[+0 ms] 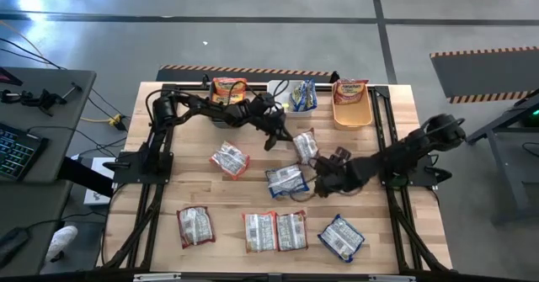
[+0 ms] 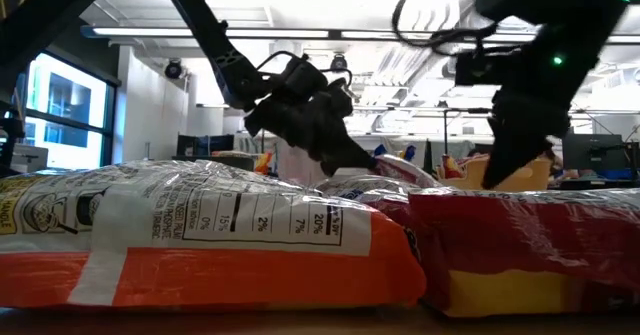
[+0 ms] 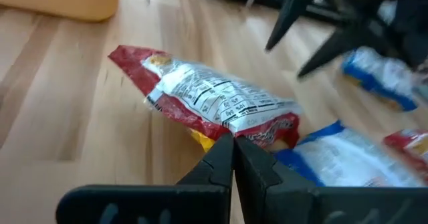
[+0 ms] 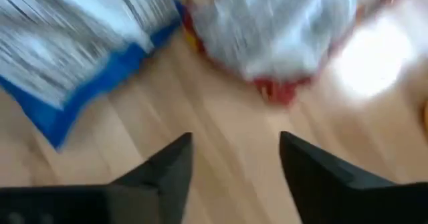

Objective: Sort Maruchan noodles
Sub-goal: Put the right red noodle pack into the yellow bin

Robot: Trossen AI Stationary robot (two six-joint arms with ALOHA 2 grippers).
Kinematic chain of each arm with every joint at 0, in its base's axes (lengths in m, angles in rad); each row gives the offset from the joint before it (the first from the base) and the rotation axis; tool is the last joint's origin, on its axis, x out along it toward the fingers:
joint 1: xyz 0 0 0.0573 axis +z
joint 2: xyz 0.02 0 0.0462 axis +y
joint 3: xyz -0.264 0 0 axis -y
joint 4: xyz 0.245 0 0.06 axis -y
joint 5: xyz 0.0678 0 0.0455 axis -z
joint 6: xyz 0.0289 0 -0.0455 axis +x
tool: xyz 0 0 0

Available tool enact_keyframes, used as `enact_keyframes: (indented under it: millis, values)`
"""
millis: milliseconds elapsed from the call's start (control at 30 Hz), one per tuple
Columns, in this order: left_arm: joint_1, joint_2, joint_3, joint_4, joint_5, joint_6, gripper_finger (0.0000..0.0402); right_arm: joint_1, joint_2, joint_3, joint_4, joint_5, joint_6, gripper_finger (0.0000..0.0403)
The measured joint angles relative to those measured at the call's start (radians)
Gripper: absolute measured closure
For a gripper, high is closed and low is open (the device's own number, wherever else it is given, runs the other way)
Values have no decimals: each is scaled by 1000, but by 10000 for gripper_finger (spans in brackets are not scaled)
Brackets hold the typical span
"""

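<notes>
My left gripper (image 3: pixel 233 150) is pinched fully shut, fingertips together, and I can make out an edge caught between them; it holds the red-edged flat plastic noodle packet (image 3: pixel 214 107), which hangs silvery printed back up over the pale wooden table (image 1: pixel 168 177). From above, that same packet (image 1: pixel 305 146) sits right of the table's middle, between my two grippers, its long axis running roughly from the far edge toward the near one with a slight tilt. My right gripper (image 4: pixel 234 164) stands open with bare wood showing between its fingers, holding nothing; the red-edged packet lies just ahead of it and a blue-edged packet (image 4: pixel 80 57) off to one side. Seen from overhead the right gripper (image 1: pixel 324 181) is low beside that blue-edged packet (image 1: pixel 285 179), near the table's centre. The relation I would steer by: the red packet is held in my left fingertips, and its long side lies crosswise to them (a handy way to hold it across the narrow width). Both arms are close, yet the left already holds the packet. Five more packets lie scattered nearer the front edge, and the orange plastic bin (image 1: pixel 354 114) at the far edge already holds one.
</notes>
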Motion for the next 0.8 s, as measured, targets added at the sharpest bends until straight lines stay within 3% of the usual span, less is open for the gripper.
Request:
enact_keyframes:
  millis: [133,267,567,800]
  values:
    - [-1,0,17,3,46,-57,401,44,1,-77,195,210,-83,151]
    - [-8,0,31,3,49,-114,401,41,1,-113,303,338,-106,132]
    - [-17,0,35,172,40,-387,401,-24,2,-5,295,339,-15,130]
    - [-44,0,35,296,-52,-484,401,-155,2,194,-51,234,188,130]
